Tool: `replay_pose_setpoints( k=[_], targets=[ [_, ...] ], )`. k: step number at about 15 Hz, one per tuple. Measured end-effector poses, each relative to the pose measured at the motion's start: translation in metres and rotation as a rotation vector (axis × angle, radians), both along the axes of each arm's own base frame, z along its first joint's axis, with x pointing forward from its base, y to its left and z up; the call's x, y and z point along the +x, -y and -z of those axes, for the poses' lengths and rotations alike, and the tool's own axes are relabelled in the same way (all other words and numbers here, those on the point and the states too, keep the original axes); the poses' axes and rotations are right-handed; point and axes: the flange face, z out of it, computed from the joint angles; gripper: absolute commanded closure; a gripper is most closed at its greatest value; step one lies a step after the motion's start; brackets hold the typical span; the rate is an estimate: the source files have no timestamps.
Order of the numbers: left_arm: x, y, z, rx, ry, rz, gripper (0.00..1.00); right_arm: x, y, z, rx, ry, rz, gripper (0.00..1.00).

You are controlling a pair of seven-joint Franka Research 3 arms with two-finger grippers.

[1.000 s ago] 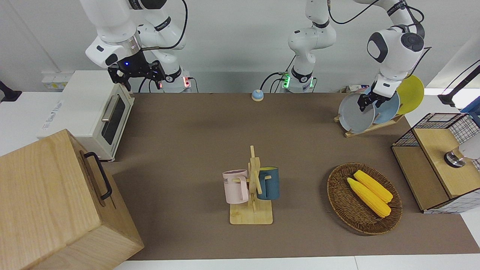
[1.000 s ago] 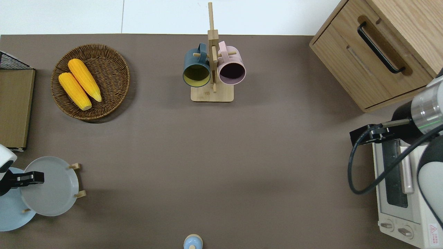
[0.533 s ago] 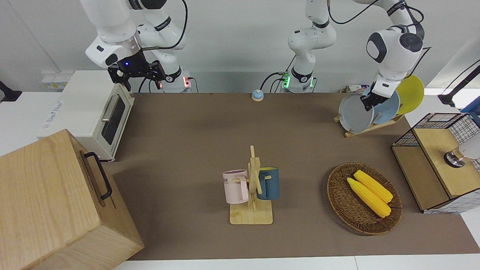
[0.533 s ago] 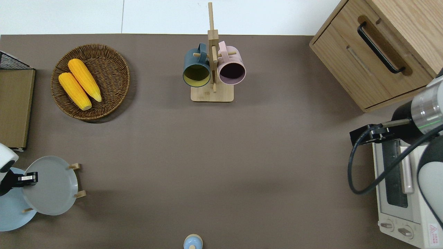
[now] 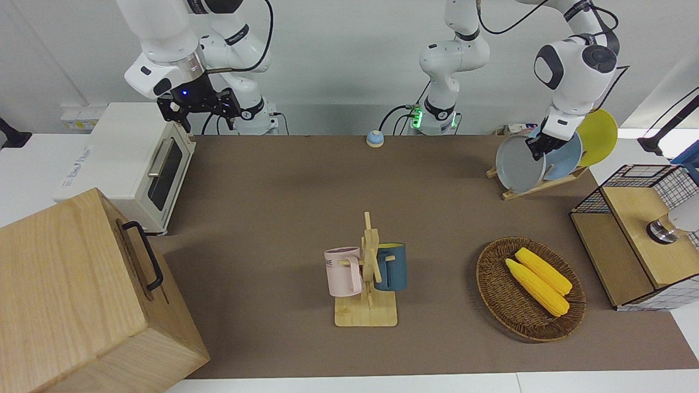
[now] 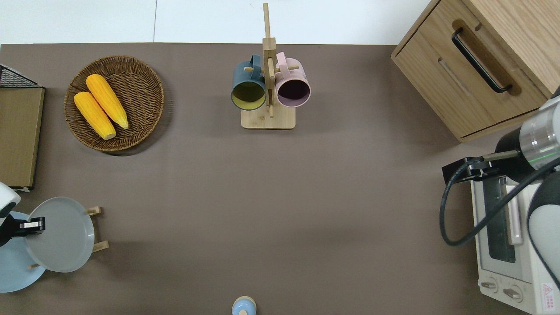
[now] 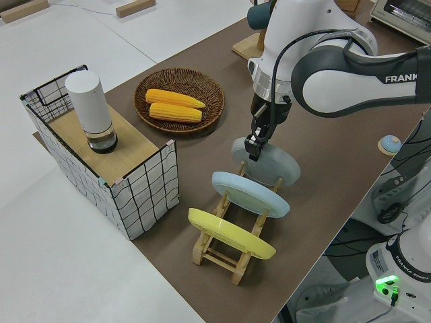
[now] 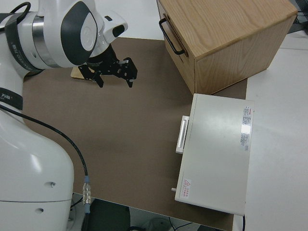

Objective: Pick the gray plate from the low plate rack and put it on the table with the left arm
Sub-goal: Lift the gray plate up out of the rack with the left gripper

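Note:
The gray plate (image 5: 517, 166) stands on edge in the low plate rack (image 5: 539, 186) near the robots, at the left arm's end of the table (image 5: 284, 218). It fills the slot nearest the table's middle. My left gripper (image 5: 536, 148) is shut on its upper rim. The plate's lower edge is down among the rack's pegs. The plate (image 6: 61, 236), the gripper (image 6: 33, 225) and the rack's pegs (image 6: 99, 246) show in the overhead view. The left side view shows the gripper (image 7: 254, 145) pinching the plate (image 7: 276, 165) on the rack (image 7: 222, 252). My right gripper (image 8: 114, 72) is parked and open.
A light-blue plate (image 5: 565, 158) and a yellow plate (image 5: 599, 136) stand in the same rack. A wicker basket (image 5: 494, 289) with two corn cobs, a mug tree (image 5: 367, 273), a wire crate (image 5: 636, 234), a toaster oven (image 5: 136, 164) and a wooden cabinet (image 5: 82, 295) stand around the table.
My left gripper has closed on the gray plate. The right arm has not moved.

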Motion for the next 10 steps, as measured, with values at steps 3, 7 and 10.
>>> replay_pose_setpoints(
  k=[3,7,10],
  targets=[
    [0.003,-0.001,-0.032,0.007,-0.008,-0.008,0.97,0.0,0.0,0.0,0.0,0.0,0.0,0.017],
    [0.006,0.012,-0.078,0.019,-0.027,-0.001,0.96,0.0,0.0,0.0,0.0,0.0,0.0,0.017],
    [0.008,0.022,-0.102,0.028,-0.03,0.009,0.96,0.0,0.0,0.0,0.0,0.0,0.0,0.017]
  ],
)
